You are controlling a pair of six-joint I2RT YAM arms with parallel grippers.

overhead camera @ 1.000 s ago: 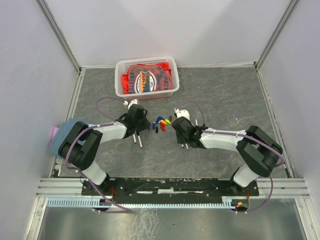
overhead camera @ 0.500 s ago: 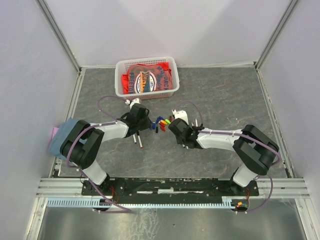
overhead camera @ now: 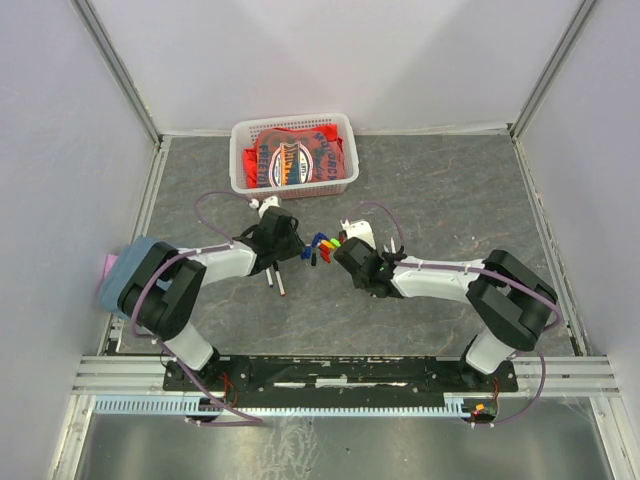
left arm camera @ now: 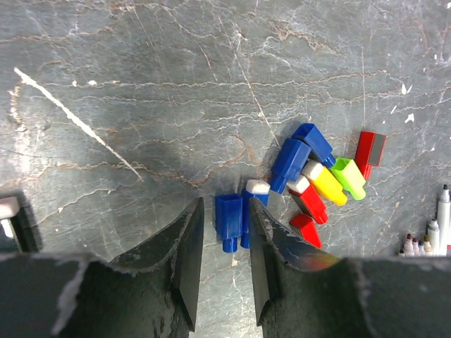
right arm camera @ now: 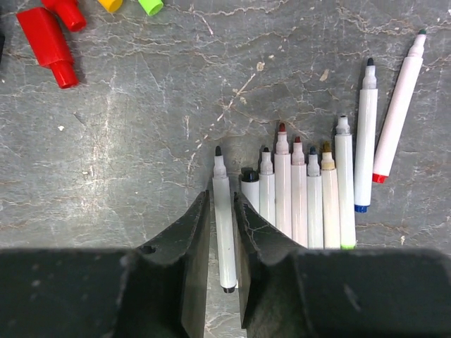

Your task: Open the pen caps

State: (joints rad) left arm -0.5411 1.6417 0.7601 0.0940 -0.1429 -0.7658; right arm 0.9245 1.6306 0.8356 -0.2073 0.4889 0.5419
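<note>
A blue pen cap (left arm camera: 227,220) lies on the table just at the tips of my left gripper (left arm camera: 225,204), whose jaws stand slightly apart with a gap on each side of it. Beside it sits a heap of loose pen caps (left arm camera: 317,176), blue, yellow, green and red. My right gripper (right arm camera: 221,190) is open a little around a white uncapped pen (right arm camera: 224,225) with a black tip, which lies between the jaws. Several more bare-tipped pens (right arm camera: 310,197) lie in a row to its right. From above, both grippers flank the caps (overhead camera: 322,245).
A white basket (overhead camera: 240,160) with a red packet stands at the back. Two pens (overhead camera: 275,280) lie by the left arm. Two longer pens (right arm camera: 380,120) lie right of the row, and red caps (right arm camera: 46,42) sit ahead on the left.
Both grippers' jaws have parted. The blue cap and the black-tipped pen now lie loose between them. Both wrists have shifted slightly toward the cap heap.
</note>
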